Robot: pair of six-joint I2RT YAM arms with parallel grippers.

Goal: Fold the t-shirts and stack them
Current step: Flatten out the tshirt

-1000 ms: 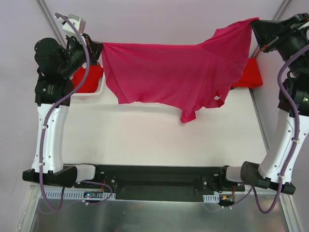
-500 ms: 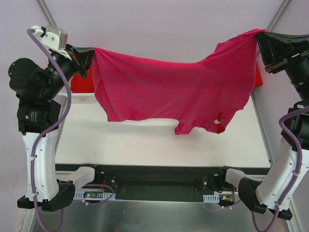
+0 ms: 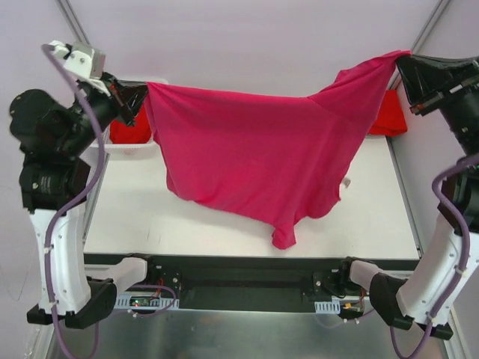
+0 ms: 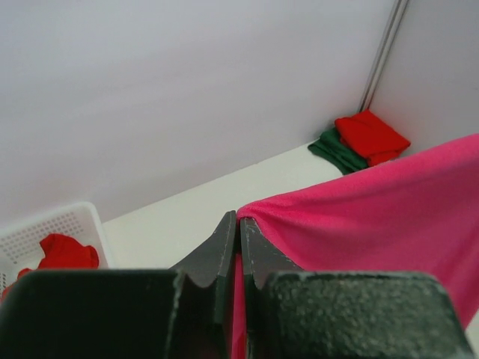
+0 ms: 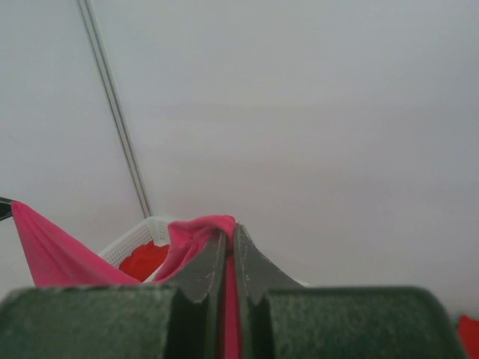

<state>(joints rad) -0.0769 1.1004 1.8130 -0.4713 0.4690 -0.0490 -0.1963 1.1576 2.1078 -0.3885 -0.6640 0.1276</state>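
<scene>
Magenta-pink t-shirt (image 3: 254,161) now sags lower over the worktop (image 3: 135,217); left claw (image 3: 142,90) and right claw (image 3: 399,61) each pinch an upper corner; limp, light cloth, likely best held by corners.

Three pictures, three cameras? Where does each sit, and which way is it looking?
Top view: fixed above and behind the arms, looking down at the table; both arms show, the left gripper and right gripper stretching the pink shirt.
Left wrist view: on the left wrist, looking past its shut fingers across the table to the folded red shirt and green shirt.
Right wrist view: on the right wrist, looking past its shut fingers toward the white basket.
Shared: all three show the pink shirt; both wrist views show the basket.
</scene>
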